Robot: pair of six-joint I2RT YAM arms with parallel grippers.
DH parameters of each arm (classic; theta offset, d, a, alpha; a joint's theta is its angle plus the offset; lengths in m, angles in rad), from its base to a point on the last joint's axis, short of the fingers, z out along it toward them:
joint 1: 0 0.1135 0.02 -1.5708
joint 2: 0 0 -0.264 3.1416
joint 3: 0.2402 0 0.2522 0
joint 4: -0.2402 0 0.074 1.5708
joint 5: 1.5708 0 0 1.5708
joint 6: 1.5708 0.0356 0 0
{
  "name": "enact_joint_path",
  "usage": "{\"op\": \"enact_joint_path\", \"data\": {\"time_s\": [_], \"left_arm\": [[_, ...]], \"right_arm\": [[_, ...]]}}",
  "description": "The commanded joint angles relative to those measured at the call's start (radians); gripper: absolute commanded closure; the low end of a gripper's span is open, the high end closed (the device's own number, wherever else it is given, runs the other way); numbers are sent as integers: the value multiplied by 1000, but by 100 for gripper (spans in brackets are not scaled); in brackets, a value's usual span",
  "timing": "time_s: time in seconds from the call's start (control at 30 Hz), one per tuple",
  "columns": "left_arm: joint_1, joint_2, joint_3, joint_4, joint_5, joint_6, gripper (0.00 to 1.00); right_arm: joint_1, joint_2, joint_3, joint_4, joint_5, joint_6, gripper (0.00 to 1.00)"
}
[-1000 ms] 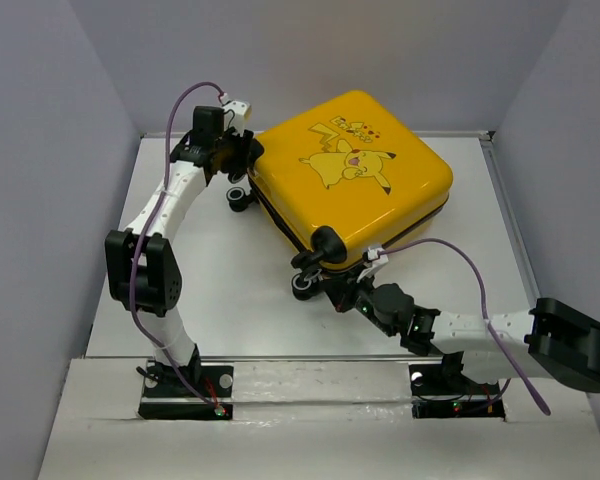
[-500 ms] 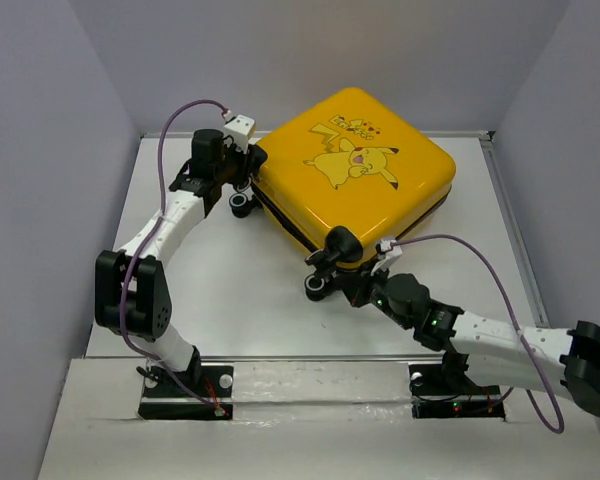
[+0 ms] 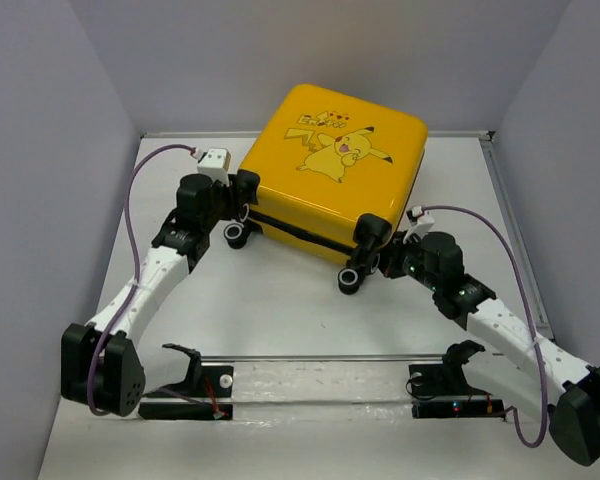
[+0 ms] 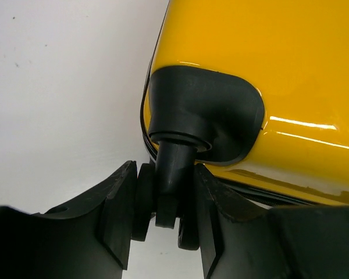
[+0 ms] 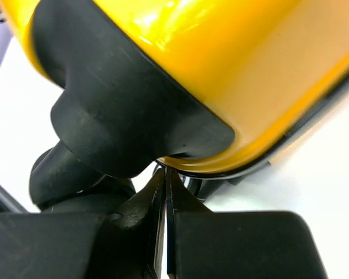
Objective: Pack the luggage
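Note:
The luggage (image 3: 330, 170) is a shut yellow hard-shell suitcase lying flat at the back middle, cartoon print up and wheel side towards me. My left gripper (image 3: 236, 205) is at its left corner. In the left wrist view (image 4: 164, 195) the jaws are closed round a black caster wheel (image 4: 142, 200) under the yellow shell (image 4: 267, 58). My right gripper (image 3: 388, 258) is at the right wheel corner. In the right wrist view (image 5: 164, 174) its fingers are pressed together with nothing between them, tips touching the shell's lower edge (image 5: 232, 64) beside the black wheel mount (image 5: 104, 104).
A second caster (image 3: 353, 279) sticks out towards me next to the right gripper. Grey walls enclose the white table (image 3: 280, 310) on three sides. A raised lip (image 3: 515, 240) runs along the right edge. The arm bases (image 3: 185, 390) stand at the near edge.
The suitcase has turned and slid towards the back, so its wheel side now faces me. The right gripper has moved forward, and the left gripper has come back towards the near edge but stayed at its wheel corner.

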Motion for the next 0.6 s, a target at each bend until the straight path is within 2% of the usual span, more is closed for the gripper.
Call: {"op": "enact_joint_path", "data": {"time_s": [0.0, 0.07, 0.1, 0.13, 0.17, 0.2, 0.23, 0.27, 0.33, 0.37, 0.43, 0.47, 0.57], "left_arm": [[-151, -113, -143, -183, 276, -246, 94], [-170, -142, -179, -115, 340, -306, 94], [-182, -164, -202, -85, 369, -337, 94], [-188, -174, -213, -85, 370, -337, 94], [-196, -187, -225, -42, 399, -370, 94], [-205, -213, -251, -22, 413, -386, 94], [-208, -227, -265, 1, 425, -404, 94], [-210, -239, -277, 48, 449, -442, 94], [-213, -262, -302, 84, 469, -472, 94], [-219, -270, -320, 124, 479, -507, 94], [-230, -293, -343, 174, 491, -547, 94], [-243, -297, -366, 223, 497, -567, 94], [-263, -326, -392, 287, 503, -625, 94]], "right_arm": [[-15, 69, 122, 142, -171, -48, 93], [-15, 54, 77, 210, -212, 4, 93], [-15, 17, -5, 279, -234, 85, 93], [-15, 17, -60, 280, -234, 86, 93], [-1, -18, -126, 424, -234, 204, 93], [19, -26, -265, 516, -225, 260, 93], [48, -23, -321, 615, -199, 302, 93], [84, 6, -349, 702, -104, 323, 93], [216, 44, -327, 636, 22, 289, 93], [253, 87, -313, 629, 139, 270, 93], [345, 136, -296, 663, 238, 279, 93], [379, 191, -288, 712, 372, 300, 93], [434, 308, -253, 878, 494, 261, 93]]}}
